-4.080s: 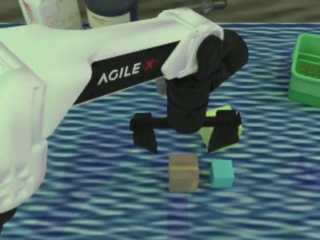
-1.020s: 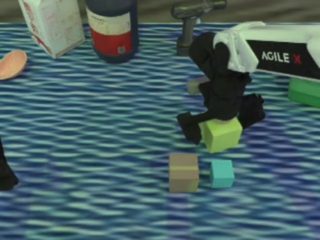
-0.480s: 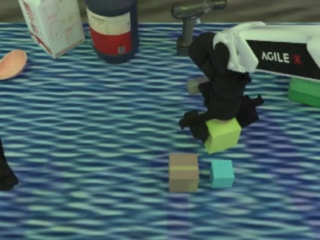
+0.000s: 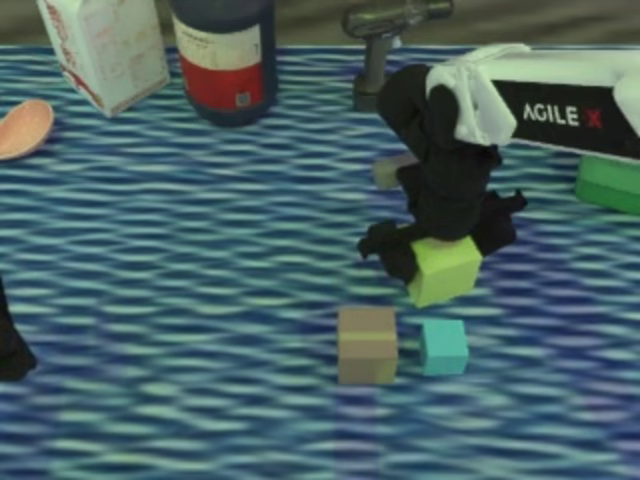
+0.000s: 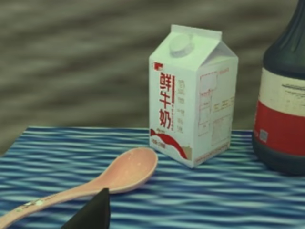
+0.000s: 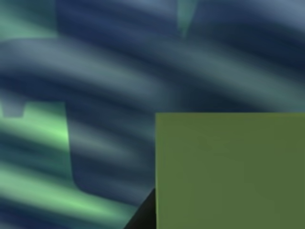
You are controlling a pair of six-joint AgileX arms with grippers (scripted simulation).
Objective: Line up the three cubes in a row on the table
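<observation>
Grasp stage: right tool (image 4: pixel 442 240) clenched on the lime cube (image 4: pixel 446 270), just behind the tan cube (image 4: pixel 367 344) and teal cube (image 4: pixel 443 346) resting side by side on the tabletop (image 4: pixel 200 300). Next move: probably carry it level with that pair. Left arm parked at left edge.

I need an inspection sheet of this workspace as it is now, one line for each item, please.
Surface: table, blue ripple pattern.
Job's things: tan-olive cube and teal cube side by side, apart; lime-green cube behind them, out of the row.
Clutter: milk carton, dark bottle, pink spoon, drill, green basket.
Grippers: right gripper closed around the lime-green cube; left gripper parked at the left edge near the spoon.
Cables: nothing seen.
Surroundings: plain grey-brown backdrop.
</observation>
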